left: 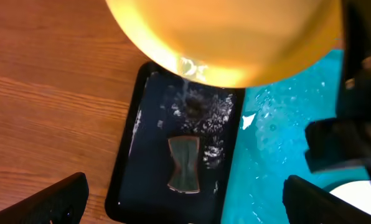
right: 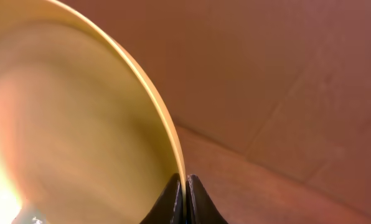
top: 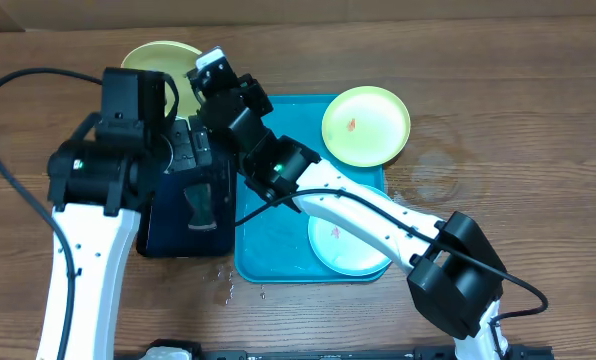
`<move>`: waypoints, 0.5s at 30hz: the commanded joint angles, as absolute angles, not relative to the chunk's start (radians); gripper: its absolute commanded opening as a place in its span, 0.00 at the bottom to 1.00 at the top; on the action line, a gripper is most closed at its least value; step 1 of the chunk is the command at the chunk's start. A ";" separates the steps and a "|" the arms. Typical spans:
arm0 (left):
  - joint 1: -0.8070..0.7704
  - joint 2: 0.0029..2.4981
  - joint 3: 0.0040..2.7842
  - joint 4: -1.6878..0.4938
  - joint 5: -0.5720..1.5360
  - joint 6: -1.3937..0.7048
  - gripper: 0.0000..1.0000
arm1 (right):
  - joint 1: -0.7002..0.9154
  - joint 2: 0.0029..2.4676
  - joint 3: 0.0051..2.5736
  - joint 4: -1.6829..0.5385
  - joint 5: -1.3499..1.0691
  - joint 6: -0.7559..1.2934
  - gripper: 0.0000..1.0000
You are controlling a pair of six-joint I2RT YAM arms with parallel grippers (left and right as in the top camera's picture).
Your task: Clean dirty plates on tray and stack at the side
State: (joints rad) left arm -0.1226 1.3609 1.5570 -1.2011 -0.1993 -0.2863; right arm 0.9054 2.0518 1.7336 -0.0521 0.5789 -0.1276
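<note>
Arms meet over the table's left side in the overhead view. The right arm stretches from its base at the near right, diagonally over the turquoise tray (top: 278, 250), to the far left. There the right gripper (right: 185, 193) is pinched tight on the rim of a lime-green plate (top: 156, 58), which it holds tilted above the far end of the dark tray (top: 168, 235). The left arm rises from the near left and bends over that dark tray. The left gripper (left: 185, 190) points down with its jaws spread wide and grasps nothing. Below it a sponge (left: 184, 163) lies in the wet dark tray. A second green plate (top: 366, 125) rests on the turquoise tray's far right corner, overhanging the table (top: 518, 150). The blue-rimmed plate (top: 350, 252) lies inside the turquoise tray, partly hidden by the right arm.
</note>
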 commanded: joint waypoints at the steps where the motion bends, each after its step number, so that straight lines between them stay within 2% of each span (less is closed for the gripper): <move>1: -0.123 1.408 1.566 -1.201 -0.213 -0.296 1.00 | 0.937 2.050 1.760 0.001 0.594 -0.255 0.04; 5: -0.123 1.459 1.566 -1.201 -0.213 -0.295 1.00 | 0.969 2.050 1.760 0.056 0.594 -0.341 0.04; 15: -0.123 1.579 1.566 -1.200 -0.213 -0.296 1.00 | 1.041 2.050 1.760 0.117 0.595 -0.395 0.04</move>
State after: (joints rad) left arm -0.1226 1.5097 1.5570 -1.2541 -0.1982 -0.2745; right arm 0.9367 2.0621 1.7340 0.0952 0.6617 -0.3561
